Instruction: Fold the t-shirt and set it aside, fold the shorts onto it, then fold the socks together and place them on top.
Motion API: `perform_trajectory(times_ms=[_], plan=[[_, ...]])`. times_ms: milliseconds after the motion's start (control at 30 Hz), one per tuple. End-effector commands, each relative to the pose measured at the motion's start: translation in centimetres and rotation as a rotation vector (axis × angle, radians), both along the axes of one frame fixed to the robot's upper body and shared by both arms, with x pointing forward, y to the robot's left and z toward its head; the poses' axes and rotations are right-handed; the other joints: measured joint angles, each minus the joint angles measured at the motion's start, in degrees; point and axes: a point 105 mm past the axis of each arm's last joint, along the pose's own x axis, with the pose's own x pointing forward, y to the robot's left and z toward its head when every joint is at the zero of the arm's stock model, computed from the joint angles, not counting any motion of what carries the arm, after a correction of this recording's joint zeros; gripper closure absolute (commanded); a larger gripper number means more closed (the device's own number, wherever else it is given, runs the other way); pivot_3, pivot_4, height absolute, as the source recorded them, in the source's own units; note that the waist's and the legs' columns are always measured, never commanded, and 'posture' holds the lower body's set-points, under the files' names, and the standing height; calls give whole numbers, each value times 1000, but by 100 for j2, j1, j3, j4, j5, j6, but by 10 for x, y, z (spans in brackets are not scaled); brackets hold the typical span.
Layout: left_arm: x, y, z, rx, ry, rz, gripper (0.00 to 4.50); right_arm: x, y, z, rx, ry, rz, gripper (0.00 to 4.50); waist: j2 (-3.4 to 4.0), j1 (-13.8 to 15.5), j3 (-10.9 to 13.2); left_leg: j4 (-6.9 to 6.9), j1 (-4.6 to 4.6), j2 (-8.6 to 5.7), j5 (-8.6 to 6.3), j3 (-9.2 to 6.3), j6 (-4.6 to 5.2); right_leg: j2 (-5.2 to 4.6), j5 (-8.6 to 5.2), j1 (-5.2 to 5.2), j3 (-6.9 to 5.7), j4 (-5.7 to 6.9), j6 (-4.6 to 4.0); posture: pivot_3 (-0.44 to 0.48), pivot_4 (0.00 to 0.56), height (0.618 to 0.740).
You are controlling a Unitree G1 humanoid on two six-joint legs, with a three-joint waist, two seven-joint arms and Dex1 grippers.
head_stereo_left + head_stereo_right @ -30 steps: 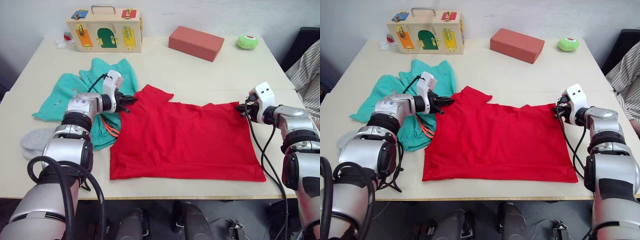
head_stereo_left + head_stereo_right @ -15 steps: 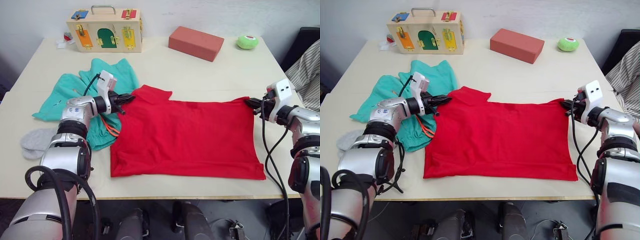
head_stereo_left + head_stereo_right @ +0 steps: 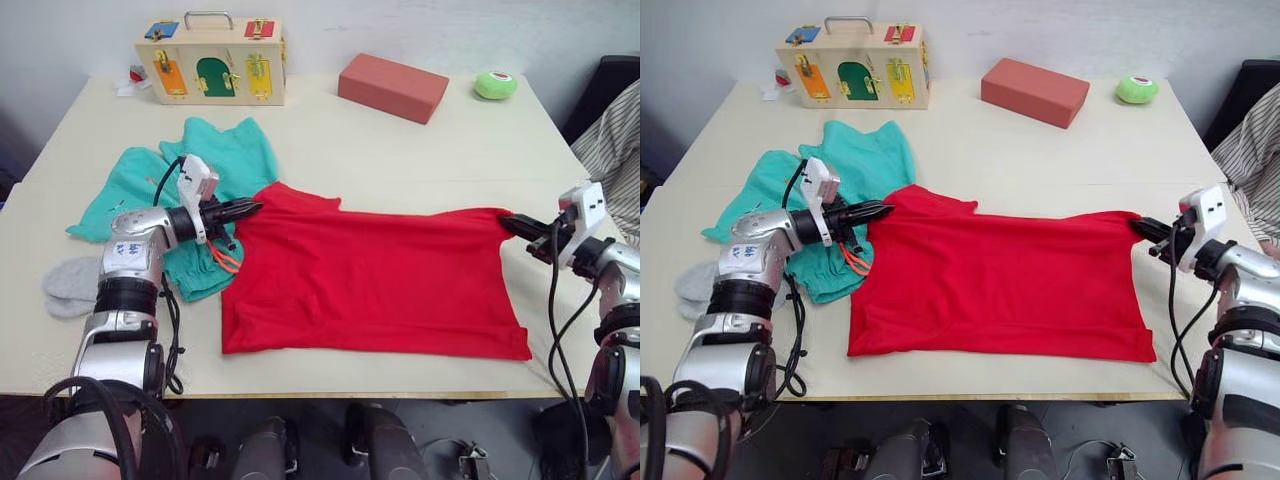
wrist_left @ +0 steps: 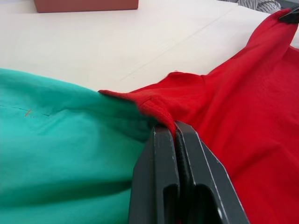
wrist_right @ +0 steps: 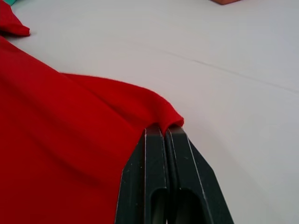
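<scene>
The red t-shirt (image 3: 370, 280) lies spread flat across the middle of the table, stretched between both grippers. My left gripper (image 3: 250, 208) is shut on its far left corner (image 4: 161, 116), right beside the shorts. At the far right corner (image 5: 163, 114), my right gripper (image 3: 508, 224) is shut on the cloth. The teal shorts (image 3: 215, 150) lie crumpled left of the shirt, their orange drawstring (image 3: 224, 258) showing under my left arm. A grey sock (image 3: 72, 284) rests near the table's left front edge.
At the back of the table stand a wooden latch box (image 3: 210, 62), a red brick-like block (image 3: 392, 86) and a green round toy (image 3: 495, 84). A person's striped sleeve (image 3: 615, 140) shows at the right edge. Bare tabletop (image 3: 400, 165) lies behind the shirt.
Both grippers have moved outward, left one leftward and right one rightward, pulling the shirt's far edge taut and straight; the shirt now lies wider and flatter.
</scene>
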Motion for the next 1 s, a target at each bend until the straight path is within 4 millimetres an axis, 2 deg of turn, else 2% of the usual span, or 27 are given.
perform_trajectory(times_ms=[33, 300, 333, 400, 500, 667, 767, 833, 900, 1000], plan=[[-6, 1, 9, 41, -55, -14, 4487, -8, -9, 8, -21, -43, -4, 4500, 0, 7, 0, 0, 0, -1, 0, 0, 0, 0, 0, 0, 0, 0, 0, 0, 150, 740], [-17, -3, -6, 104, 1, -44, 4487, -21, -8, -35, -132, 51, -8, 4500, 0, 8, 0, 2, 8, 1, 1, -1, 1, -2, 1, 9, 3, 1, -2, 0, 150, 740], [-19, -3, -8, 113, 24, -54, 4498, -23, -9, -36, -123, 59, -9, 4324, 0, 8, 0, 2, 11, 1, 1, 0, 1, -2, 1, 12, 4, 1, -1, 0, 150, 740], [-22, 1, -8, 139, 45, -47, 4048, -28, -10, -35, -134, 56, 11, 3869, -1, 8, -1, 2, 21, 2, 1, -4, 1, -1, 1, 27, 1, -2, -1, 0, 150, 740], [-29, 10, -2, 174, 86, -61, 3197, -41, -18, -25, -137, 36, 28, 2868, -1, 13, -1, 2, 26, 4, 0, -7, 1, -2, 1, 33, 1, -4, -1, 0, 150, 740], [-34, 19, 28, 138, 254, -66, 1600, -74, -24, 1, -245, -13, 97, 1091, -1, 82, 0, 2, 23, 0, 0, -11, 1, -4, 1, 34, 0, -6, -1, 0, 150, 740], [-24, 9, 47, 90, 337, -45, 652, -90, -16, 18, -307, -63, 135, 31, -3, 135, -1, 4, 28, -2, 0, -16, 1, -1, 1, 44, 0, -7, 0, 0, 150, 740], [-15, -2, 56, 45, 374, -38, 38, -94, -7, 27, -319, -102, 145, 0, -6, 167, -3, 4, 36, -1, 0, -18, 1, 4, 1, 51, 0, -8, 0, 0, 150, 740], [-6, -13, 58, 17, 424, -35, 38, -95, 2, 32, -314, -127, 150, 0, -6, 168, -3, 5, 45, -4, 0, -14, 1, 2, 1, 53, 6, -5, 0, 0, 150, 740], [16, -29, 47, 22, 463, 47, 38, -93, 20, 34, -299, -151, 172, 0, -8, 167, -3, 2, 53, -3, 0, -12, 0, 4, 1, 58, 13, -2, 0, 0, 150, 740]])
